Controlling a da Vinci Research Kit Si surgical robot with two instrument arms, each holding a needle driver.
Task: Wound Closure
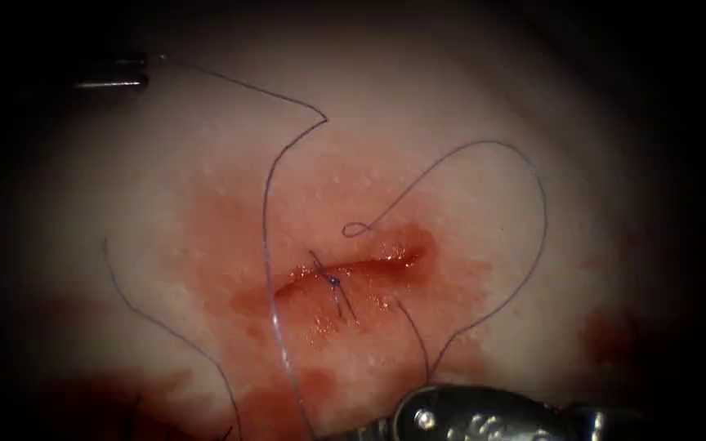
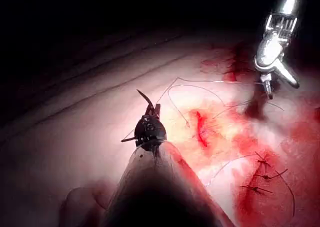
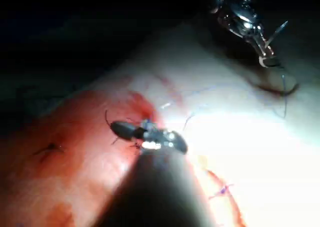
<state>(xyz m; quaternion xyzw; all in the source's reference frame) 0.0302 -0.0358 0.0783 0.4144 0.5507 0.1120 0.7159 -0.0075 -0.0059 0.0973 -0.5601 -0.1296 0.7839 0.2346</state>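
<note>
The cut [image 1: 353,273] in the tissue [image 1: 467,114], ringed by red fluid [image 1: 230,245], is crossed by one knotted stitch [image 1: 334,282]. Thread [image 1: 267,220] is grasped by the left tool [image 1: 147,70] up-left of it. Whether the right tool [image 1: 402,408] below it is clenched cannot be told.

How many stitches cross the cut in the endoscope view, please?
1: a knotted stitch crosses the cut left of its middle, fully in view. Thread runs to the left hand, upper left, and to the right hand, bottom edge.

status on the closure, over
left tool holds needle, off tissue, thread trailing. right tool near thread, grip unclear. one stitch across cut.
</note>
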